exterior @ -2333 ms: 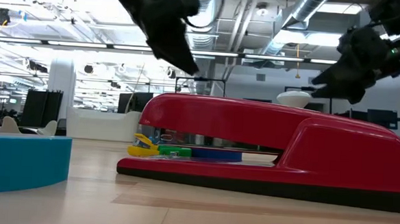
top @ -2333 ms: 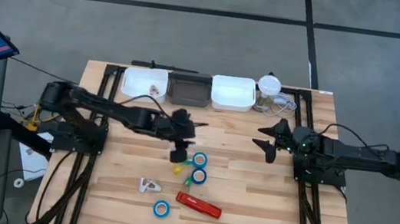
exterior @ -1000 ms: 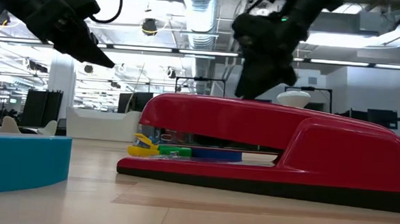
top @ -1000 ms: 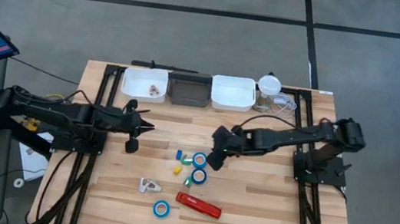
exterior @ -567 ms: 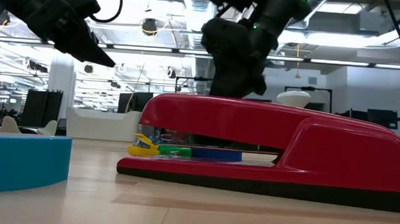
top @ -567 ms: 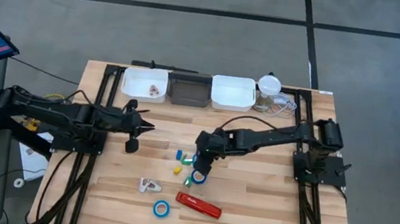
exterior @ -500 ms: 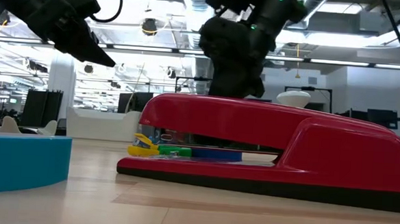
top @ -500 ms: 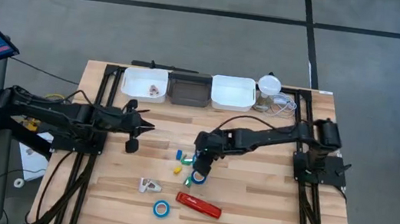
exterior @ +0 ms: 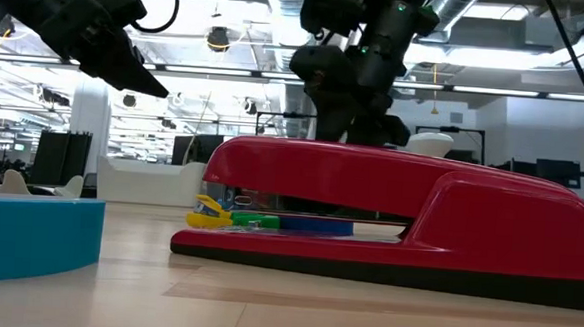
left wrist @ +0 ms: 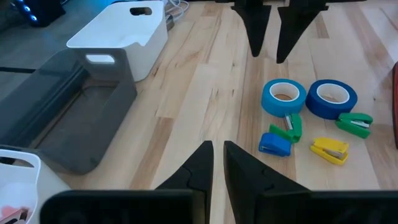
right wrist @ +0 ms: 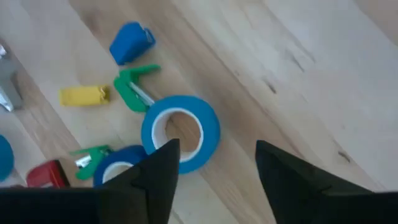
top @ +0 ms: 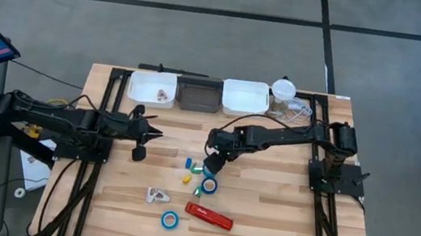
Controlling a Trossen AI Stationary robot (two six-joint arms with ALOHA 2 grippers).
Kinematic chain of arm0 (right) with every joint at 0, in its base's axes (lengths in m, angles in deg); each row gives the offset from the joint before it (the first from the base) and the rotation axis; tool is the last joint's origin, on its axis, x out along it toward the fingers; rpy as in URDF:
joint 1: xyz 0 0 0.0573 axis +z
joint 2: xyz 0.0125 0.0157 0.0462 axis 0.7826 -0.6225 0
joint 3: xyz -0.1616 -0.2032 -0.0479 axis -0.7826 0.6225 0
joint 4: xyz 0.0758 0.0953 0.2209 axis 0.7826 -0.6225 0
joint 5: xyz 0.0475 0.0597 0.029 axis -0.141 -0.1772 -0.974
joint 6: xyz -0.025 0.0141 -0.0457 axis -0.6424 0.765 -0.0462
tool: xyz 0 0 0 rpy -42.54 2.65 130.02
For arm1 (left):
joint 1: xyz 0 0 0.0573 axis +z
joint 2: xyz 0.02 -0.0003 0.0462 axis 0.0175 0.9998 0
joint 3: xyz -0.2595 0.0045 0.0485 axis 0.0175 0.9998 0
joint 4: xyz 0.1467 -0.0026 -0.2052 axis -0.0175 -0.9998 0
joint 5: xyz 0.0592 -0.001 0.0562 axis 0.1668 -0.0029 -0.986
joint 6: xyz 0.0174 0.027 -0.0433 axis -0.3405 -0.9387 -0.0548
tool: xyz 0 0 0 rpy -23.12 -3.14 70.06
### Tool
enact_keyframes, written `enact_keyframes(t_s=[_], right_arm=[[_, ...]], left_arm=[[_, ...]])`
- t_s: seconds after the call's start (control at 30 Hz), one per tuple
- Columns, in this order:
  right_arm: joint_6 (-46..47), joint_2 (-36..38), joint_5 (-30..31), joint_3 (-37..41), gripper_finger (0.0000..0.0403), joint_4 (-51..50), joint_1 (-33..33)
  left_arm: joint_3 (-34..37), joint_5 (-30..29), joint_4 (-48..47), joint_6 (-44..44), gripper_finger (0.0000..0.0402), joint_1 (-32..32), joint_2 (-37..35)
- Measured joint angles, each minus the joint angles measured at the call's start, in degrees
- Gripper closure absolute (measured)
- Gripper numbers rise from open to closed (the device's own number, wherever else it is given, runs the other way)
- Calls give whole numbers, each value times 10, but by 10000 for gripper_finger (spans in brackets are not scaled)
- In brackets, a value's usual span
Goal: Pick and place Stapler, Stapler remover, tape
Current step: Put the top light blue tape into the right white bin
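So, three bins sit in a row along the far edge of the table point(top: 278, 225): a white bin point(top: 152, 88) on the left with a few small items inside, too small to identify, a dark grey bin point(top: 199, 95) in the middle with nothing visible in it, and a second white bin point(top: 245, 97) on the right that also looks bare. The right arm reaches from its base across to the table's centre, its right gripper point(top: 209, 163) angled down just above the nearer blue tape roll point(right wrist: 181, 132); in its wrist view the two dark fingers point(right wrist: 155, 177) stand well apart with bare wood and the roll showing between them, holding nothing. A second tape roll point(top: 209, 185) lies touching or just beside the first, toward the near edge, and a third tape roll point(top: 169, 219) lies alone near the front, just left of the stapler point(top: 208, 215). The red stapler lies flat near the front edge, well apart from both grippers. A pale staple remover point(top: 156, 196) lies left of the stapler, near the third roll. Small blue point(top: 188, 163), yellow point(top: 185, 177) and green point(top: 198, 190) bits lie beside the two central rolls. The left arm is folded back on the left side, its left gripper point(top: 151, 132) hovering over bare wood, fingers nearly closed with only a thin slit between them, gripping nothing.
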Motion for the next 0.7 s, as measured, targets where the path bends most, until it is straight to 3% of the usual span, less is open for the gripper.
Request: enact_keyframes(t_s=[0.17, 0.7], right_arm=[[11, 0, -13, 2, 189, -1, -2], [7, -99, -73, 3, 254, 51, 2]], left_arm=[[0, 0, 0, 2, 372, 0, 0], [2, 0, 1, 4, 372, 0, 2]])
